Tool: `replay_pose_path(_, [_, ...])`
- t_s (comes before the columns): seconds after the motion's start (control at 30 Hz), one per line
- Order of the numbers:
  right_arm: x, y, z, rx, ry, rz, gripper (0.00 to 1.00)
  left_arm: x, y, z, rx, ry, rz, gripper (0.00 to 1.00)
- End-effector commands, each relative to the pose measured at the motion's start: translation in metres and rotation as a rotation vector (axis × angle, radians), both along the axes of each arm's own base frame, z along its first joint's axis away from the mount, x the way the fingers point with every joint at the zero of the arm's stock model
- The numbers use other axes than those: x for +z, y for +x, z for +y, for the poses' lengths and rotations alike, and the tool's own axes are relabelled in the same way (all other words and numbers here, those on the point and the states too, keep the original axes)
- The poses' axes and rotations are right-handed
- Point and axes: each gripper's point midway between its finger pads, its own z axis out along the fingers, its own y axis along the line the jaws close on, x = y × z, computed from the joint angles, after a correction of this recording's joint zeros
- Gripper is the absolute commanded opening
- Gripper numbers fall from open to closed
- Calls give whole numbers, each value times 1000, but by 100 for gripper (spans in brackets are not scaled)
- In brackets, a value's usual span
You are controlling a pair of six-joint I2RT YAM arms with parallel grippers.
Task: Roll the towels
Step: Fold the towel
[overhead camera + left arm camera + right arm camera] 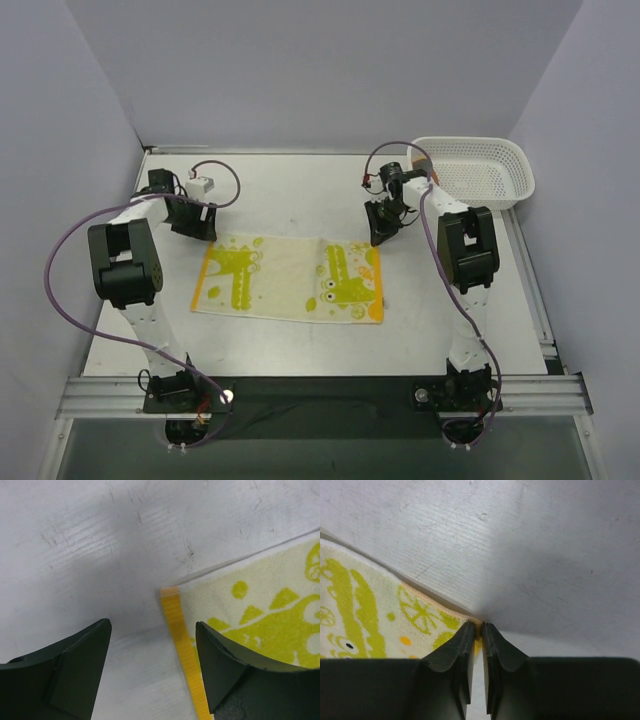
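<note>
1. The right gripper [480, 630] has its jaws pressed almost together, pinching the far right corner of the towel [365, 605] at their tips.
2. The left gripper [152, 647] has its jaws spread and holds nothing. The far left corner lies between them, one finger over the cloth and the other over bare table [75, 540].
3. Outward from both jaws, toward the arm bases, the towel lies flat and fully spread. No fold or turn shows.
4. Beyond the right jaws, well apart, stands the basket [500, 145]. A second towel cannot be made out.
5. Judgement: rolling is not begun. One corner is gripped; the other grip and the whole roll remain, as does any further towel.
</note>
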Motion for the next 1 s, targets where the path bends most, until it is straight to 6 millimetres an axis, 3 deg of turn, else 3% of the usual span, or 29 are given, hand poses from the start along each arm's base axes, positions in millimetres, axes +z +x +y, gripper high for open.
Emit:
replay_pose_path(0.0, [-6, -6, -11, -17, -44, 31, 9, 8, 22, 2, 9, 27, -55, 79])
replay_pose_path(0.1, [-3, -1, -17, -23, -59, 12, 0, 6, 25, 2, 12, 27, -53, 74])
replay_pose_path(0.3, [3, 11, -28, -40, -68, -18, 0, 2, 26, -4, 0, 22, -44, 69])
replay_pose_path(0.6, [9, 30, -34, -39, -80, -62, 0, 1, 36, -32, -53, -56, -56, 54])
replay_pose_path(0.97, [6, 33, -34, -39, -80, -63, 0, -7, 33, -56, -121, -40, -28, 40])
